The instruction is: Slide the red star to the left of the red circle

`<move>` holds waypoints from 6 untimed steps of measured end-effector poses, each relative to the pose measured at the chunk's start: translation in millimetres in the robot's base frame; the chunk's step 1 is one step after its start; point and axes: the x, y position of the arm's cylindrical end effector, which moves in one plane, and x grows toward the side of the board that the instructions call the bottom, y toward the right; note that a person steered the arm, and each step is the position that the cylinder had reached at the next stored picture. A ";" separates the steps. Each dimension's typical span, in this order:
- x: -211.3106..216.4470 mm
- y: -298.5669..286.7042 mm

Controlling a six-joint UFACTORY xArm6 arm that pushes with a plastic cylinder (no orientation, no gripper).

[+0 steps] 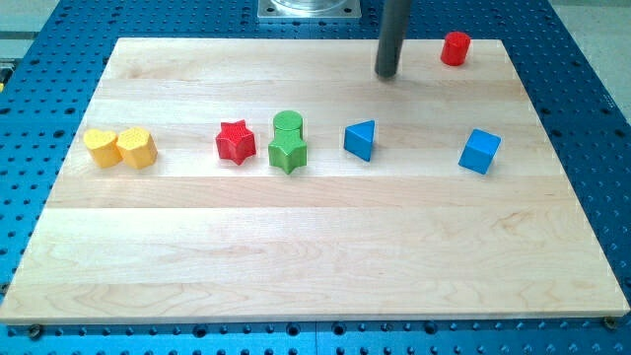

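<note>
Our rod ends in my tip [385,74], which has no jaws to open and holds nothing; it rests on the board [315,256] near the view's top, touching no block. The red circle [455,48] stands just to its right, apart from it. The red star [236,141] lies well apart, lower left, beside the green circle [288,123] and green star [288,153], which touch.

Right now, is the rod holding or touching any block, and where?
Nothing is held. My tip sits alone near the view's top, left of the red circle, apart from it. The red star lies far off, lower left, untouched.
</note>
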 end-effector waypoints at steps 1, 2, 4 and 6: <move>0.0 -88.0; 0.0 -166.4; 26.8 -235.6; 86.9 -276.5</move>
